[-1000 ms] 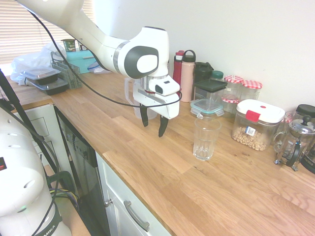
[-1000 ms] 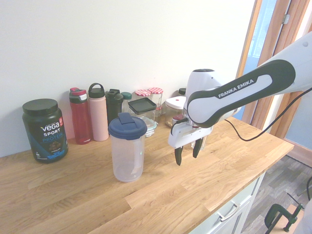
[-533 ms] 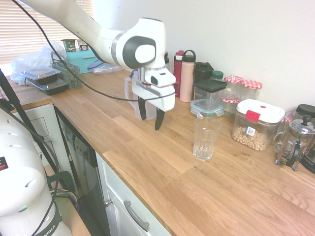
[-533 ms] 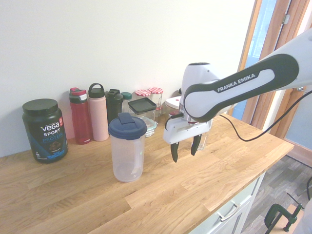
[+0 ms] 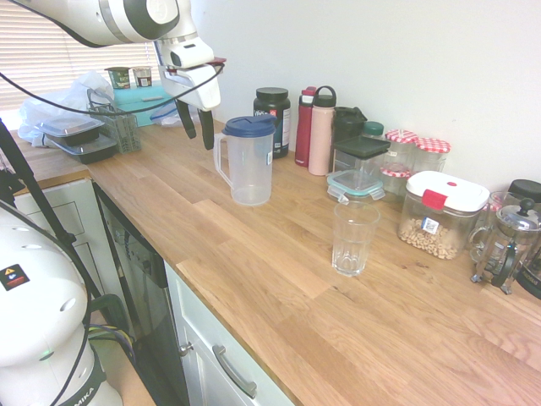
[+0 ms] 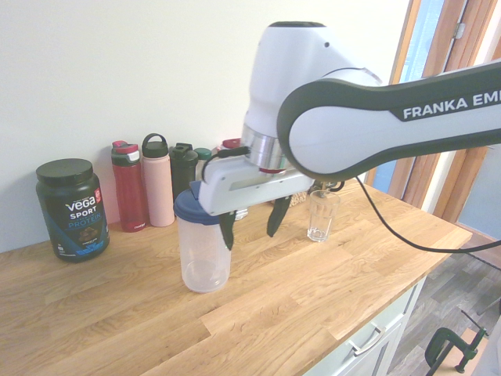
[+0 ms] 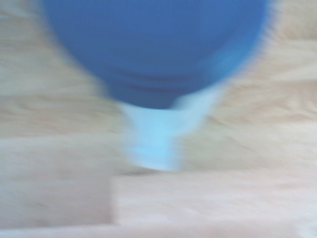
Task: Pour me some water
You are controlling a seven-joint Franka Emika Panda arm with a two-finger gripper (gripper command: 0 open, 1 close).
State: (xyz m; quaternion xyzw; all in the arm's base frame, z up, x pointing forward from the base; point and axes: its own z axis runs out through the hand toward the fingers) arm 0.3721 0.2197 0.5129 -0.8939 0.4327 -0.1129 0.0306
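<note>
My gripper (image 5: 196,127) hangs above the desk (image 5: 279,288) with its two fingers spread wide and nothing between them. Reading the first exterior view from its left side, it sits at about ten o'clock from the pitcher (image 5: 246,161), near the handle side but not touching it. The pitcher, clear plastic with a blue lid (image 5: 248,125), stands upright; I cannot make out a water level through its wall, so it may hold little or none. Further right, at roughly four o'clock from the pitcher and well apart from it, the drinking glass (image 5: 353,237) stands upright and looks empty. Behind both, along the wall, stand the bottles (image 5: 314,127) and storage jars (image 5: 439,211), which I judge play no part here. The wrist view is blurred, showing only the blue lid and a pale shape below it that is probably the handle. By my reckoning nothing of the task is done: grasping the pitcher, carrying it to the glass, tipping and pouring all remain.
</note>
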